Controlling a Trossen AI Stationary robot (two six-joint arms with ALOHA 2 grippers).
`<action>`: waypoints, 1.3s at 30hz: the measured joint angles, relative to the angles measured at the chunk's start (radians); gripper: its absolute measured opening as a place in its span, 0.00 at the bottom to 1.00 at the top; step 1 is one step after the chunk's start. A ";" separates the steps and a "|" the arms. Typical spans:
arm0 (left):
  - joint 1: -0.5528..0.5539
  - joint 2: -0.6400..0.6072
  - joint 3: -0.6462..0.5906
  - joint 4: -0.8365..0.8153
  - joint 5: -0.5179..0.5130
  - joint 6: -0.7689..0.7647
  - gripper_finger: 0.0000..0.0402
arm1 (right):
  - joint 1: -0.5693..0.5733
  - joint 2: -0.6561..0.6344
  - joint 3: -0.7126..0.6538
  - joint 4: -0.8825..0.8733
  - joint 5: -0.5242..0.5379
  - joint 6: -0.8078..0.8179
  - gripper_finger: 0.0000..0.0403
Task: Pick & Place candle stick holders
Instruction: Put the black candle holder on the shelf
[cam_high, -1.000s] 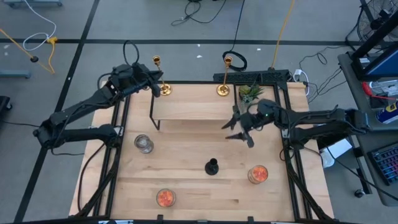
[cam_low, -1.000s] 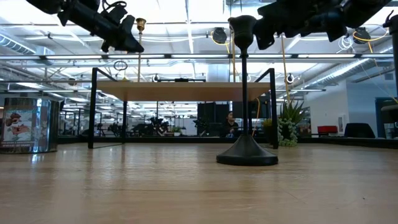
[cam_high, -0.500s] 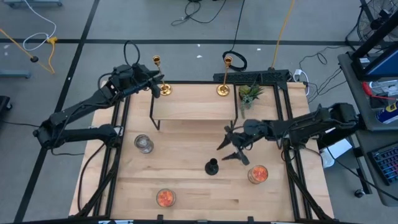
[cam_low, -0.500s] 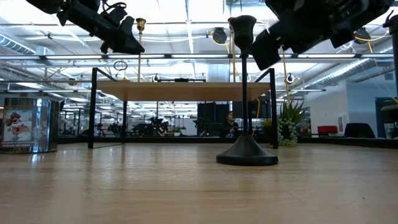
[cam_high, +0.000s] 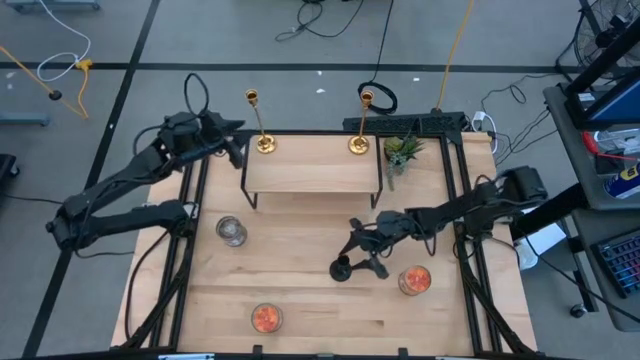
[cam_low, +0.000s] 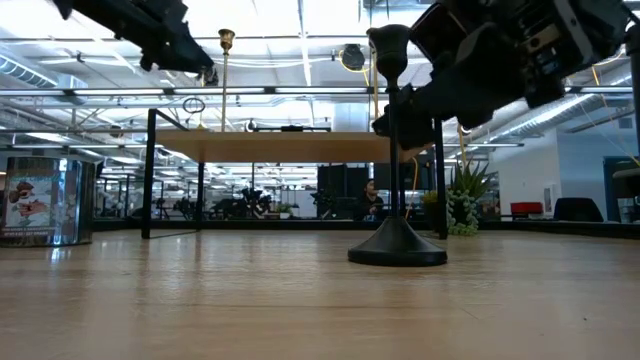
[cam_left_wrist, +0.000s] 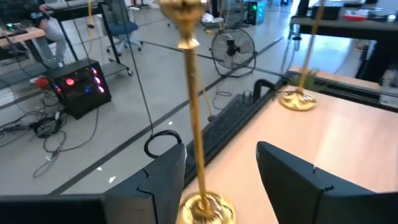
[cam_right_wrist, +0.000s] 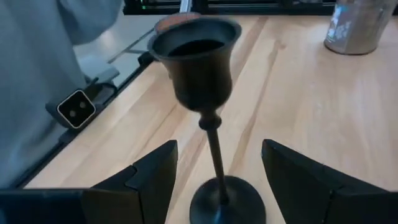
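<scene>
The black candlestick (cam_high: 341, 268), standing mid-table, is being straddled by the partly open, empty right gripper (cam_high: 362, 256); closing on the stem is judged next. The left gripper (cam_left_wrist: 217, 180), also open and empty, is being held just short of a gold candlestick (cam_left_wrist: 192, 118) on the shelf (cam_high: 310, 175). An orange jar (cam_high: 414, 281) is standing close by.

Bright, even overhead light; ceiling strip lights (cam_low: 300, 25) glare across top of low view; soft shadows, near tabletop blurred.

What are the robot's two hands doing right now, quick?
Left gripper: open, empty, beside a gold candlestick.
Right gripper: open around the black candlestick, not gripping.
</scene>
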 joint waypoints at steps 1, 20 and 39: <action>-0.010 -0.012 0.000 -0.019 0.000 0.000 0.52 | 0.004 0.020 0.000 0.030 0.000 0.009 0.58; -0.192 -0.108 0.000 -0.149 0.001 -0.053 0.52 | -0.022 0.152 0.000 0.220 -0.004 -0.027 0.15; -0.195 -0.108 0.000 -0.160 -0.003 -0.084 0.52 | -0.048 -0.033 0.186 0.260 0.162 -0.018 0.05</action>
